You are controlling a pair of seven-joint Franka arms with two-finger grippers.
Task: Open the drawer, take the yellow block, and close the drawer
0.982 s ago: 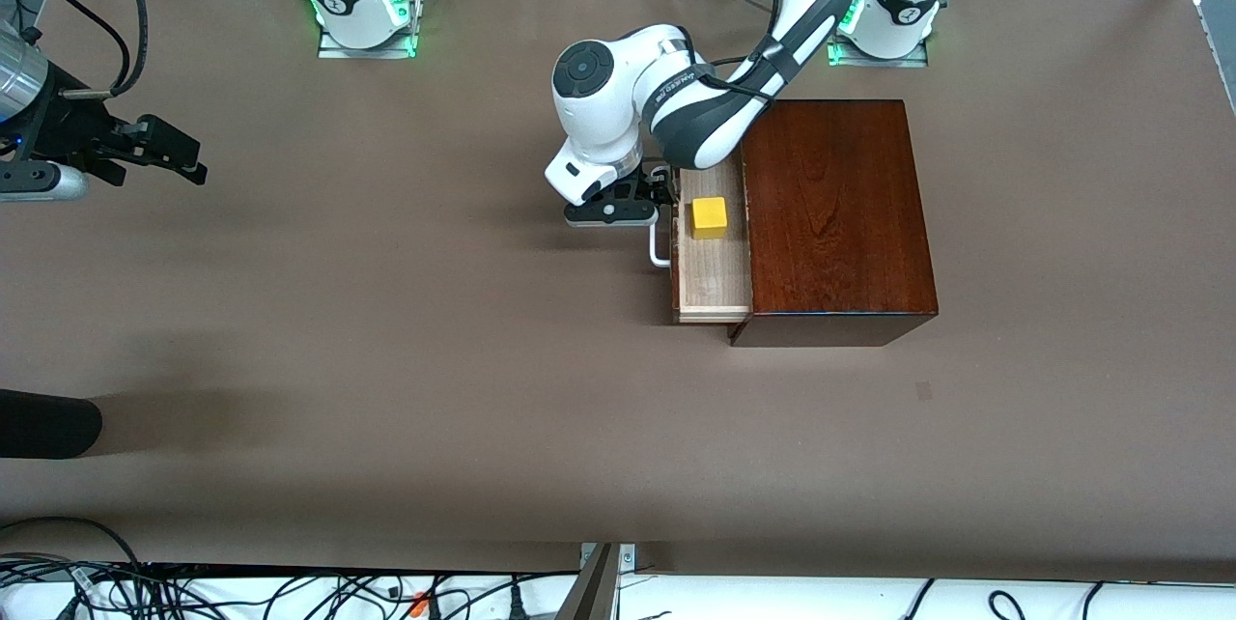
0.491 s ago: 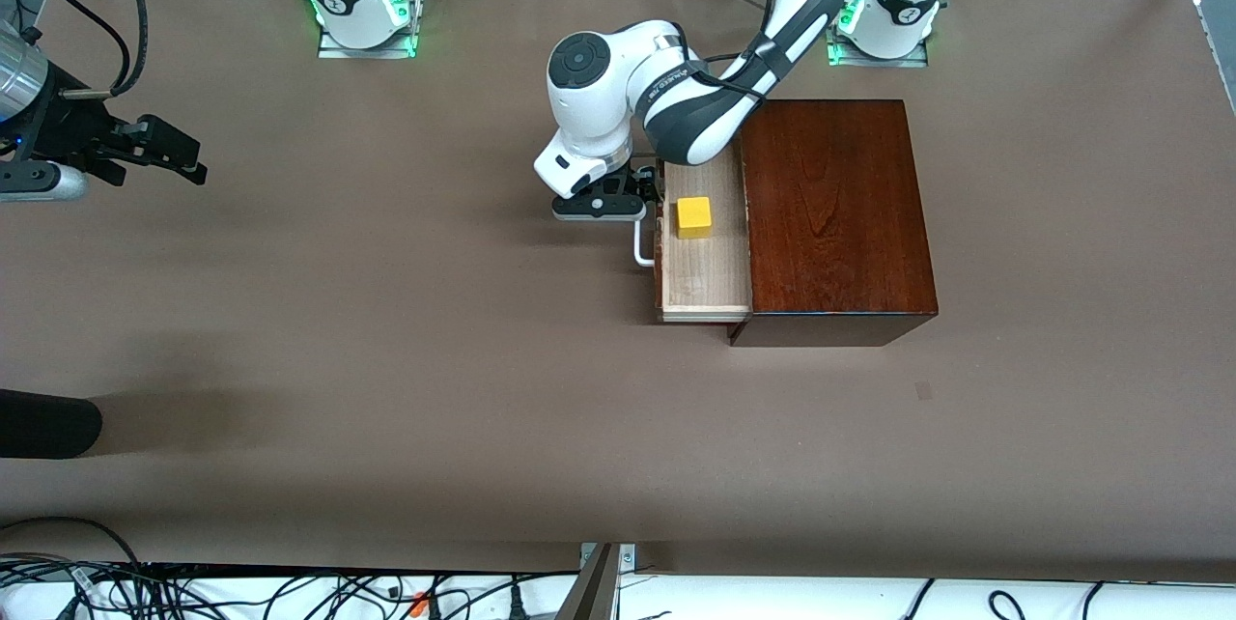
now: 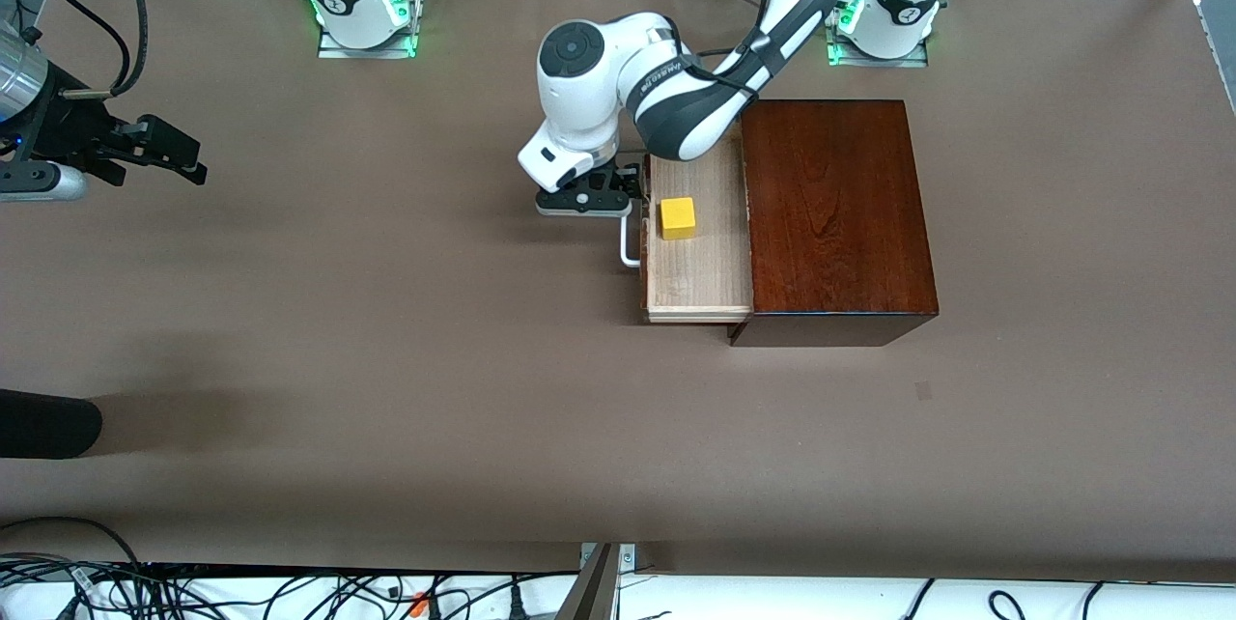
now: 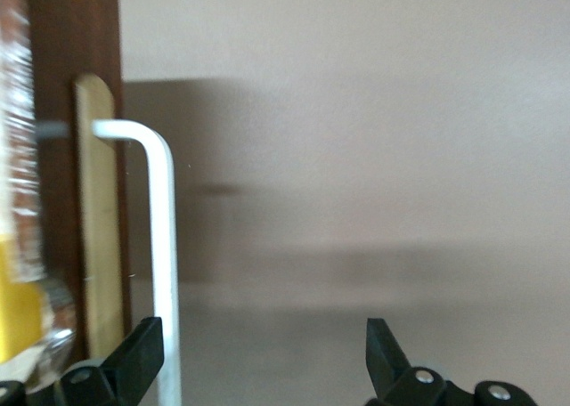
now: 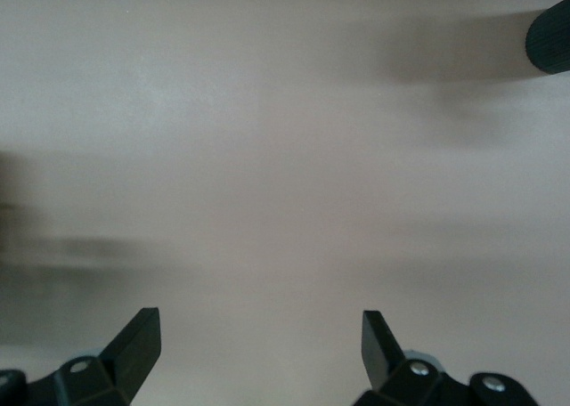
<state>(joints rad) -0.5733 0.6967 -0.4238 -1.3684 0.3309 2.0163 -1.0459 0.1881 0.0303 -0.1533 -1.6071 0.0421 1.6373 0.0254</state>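
Table [image 3: 386, 359]: wide brown surface, with the wooden box [image 3: 835, 214] standing toward the left arm's end.

Drawer [image 3: 700, 263]: partly out of the box, toward the right arm's end; its pale floor shows more than it did a second ago, so the pull is under way and looks close to enough for a reach from above.

Handle [image 3: 628, 243]: white bar on the drawer front. In the left wrist view the handle [image 4: 160, 246] runs just inside one finger [image 4: 134, 357], hooked rather than squeezed.

Left gripper [image 3: 618, 198]: low at the handle's end farther from the front camera, fingers spread wide with the bar between them; it has moved with the drawer toward the right arm's end over the last second.

Yellow block [image 3: 678, 217]: on the drawer floor, in the half farther from the front camera, close to the drawer front. It has ridden out with the drawer and lies just beside the left gripper, with the drawer front between them.

Right gripper [image 3: 179, 156]: waiting over bare table at the right arm's end, fingers wide, holding nothing, well apart from the block.

Next, as I judge: let go of the handle, lift, move away over the box, clear of the drawer, while the right arm starts to move in.
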